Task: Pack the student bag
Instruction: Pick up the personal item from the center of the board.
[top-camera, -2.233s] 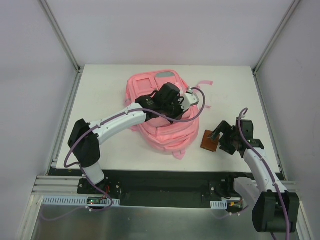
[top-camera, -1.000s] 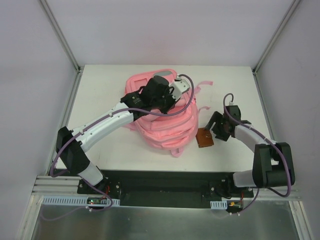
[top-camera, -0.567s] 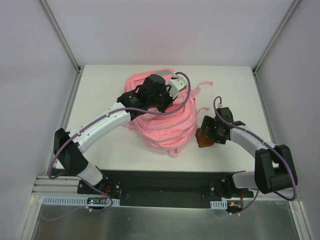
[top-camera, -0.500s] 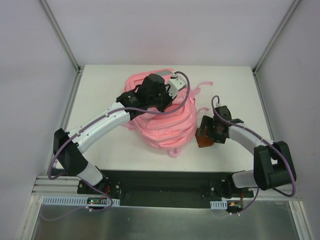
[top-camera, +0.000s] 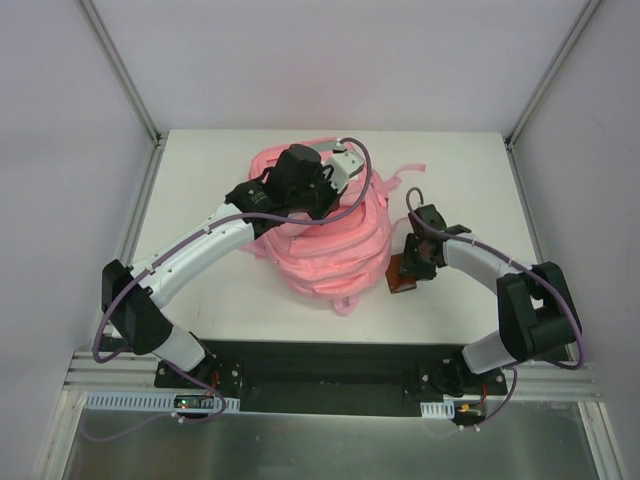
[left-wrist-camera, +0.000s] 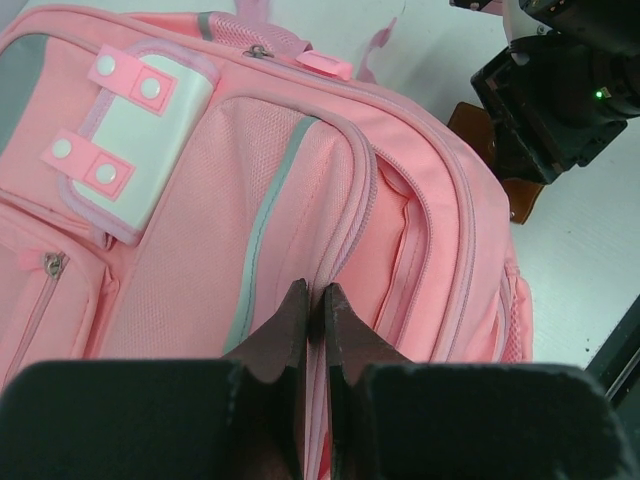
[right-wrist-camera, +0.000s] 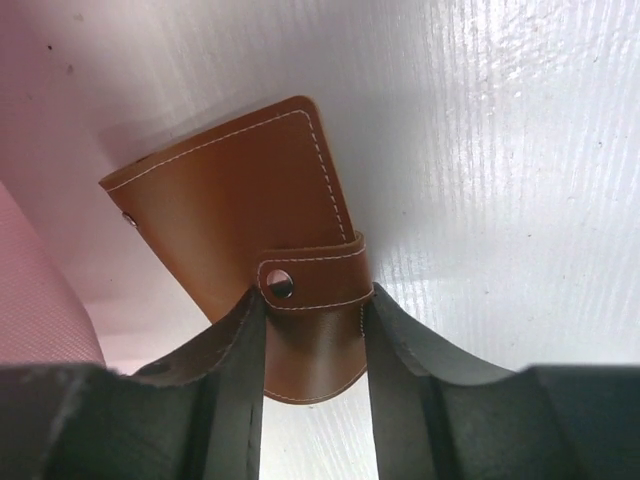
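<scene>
The student bag is a pink backpack lying in the middle of the white table, with its front pockets and grey-green patch showing. My left gripper is shut on the bag's pink zip edge and holds that flap up; from above it sits over the bag's far side. A brown leather wallet with a snap strap lies on the table just right of the bag. My right gripper has its fingers pressed against both sides of the wallet's strap end.
Pink straps trail off the bag toward the back right. The white table ends at metal frame posts on both sides. In the left wrist view the right gripper's black body sits close beside the bag.
My right gripper has moved left onto the wallet and closed from wide open onto its strap end. My left gripper has drawn the bag's flap slightly up and back.
</scene>
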